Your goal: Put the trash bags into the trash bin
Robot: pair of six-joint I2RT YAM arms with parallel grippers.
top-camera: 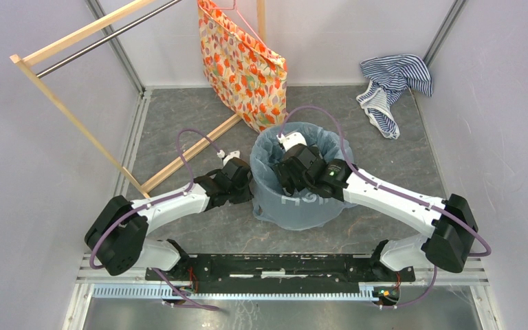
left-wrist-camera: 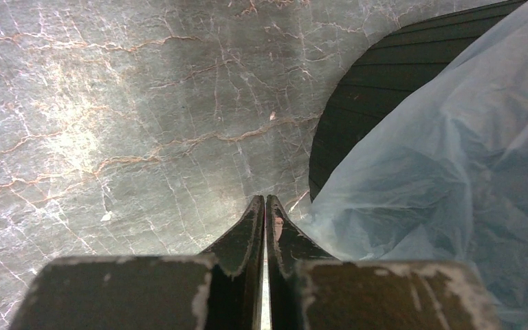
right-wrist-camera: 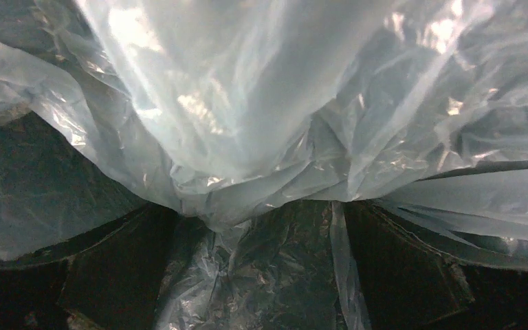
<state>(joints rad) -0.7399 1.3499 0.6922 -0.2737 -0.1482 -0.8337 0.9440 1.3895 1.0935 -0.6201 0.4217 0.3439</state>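
The pale-blue trash bag (top-camera: 295,206) is draped over the round trash bin and lines its inside. In the left wrist view the bin's black wall (left-wrist-camera: 364,96) shows beside the bag (left-wrist-camera: 454,172). My right gripper (top-camera: 290,175) reaches down inside the bin. In its wrist view its gripper (right-wrist-camera: 258,206) has its dark fingers (right-wrist-camera: 110,268) spread wide, with crinkled bag film (right-wrist-camera: 247,103) bunched between and over them. My left gripper (top-camera: 246,184) is shut and empty, just outside the bin's left wall; its closed tips (left-wrist-camera: 266,199) hang over the floor.
An orange floral fabric bag (top-camera: 244,65) hangs from a wooden rack (top-camera: 75,117) just behind the bin. The rack's floor bar (top-camera: 192,155) lies left of the bin. A blue-white striped cloth (top-camera: 392,86) lies at the back right. Walls close in on both sides.
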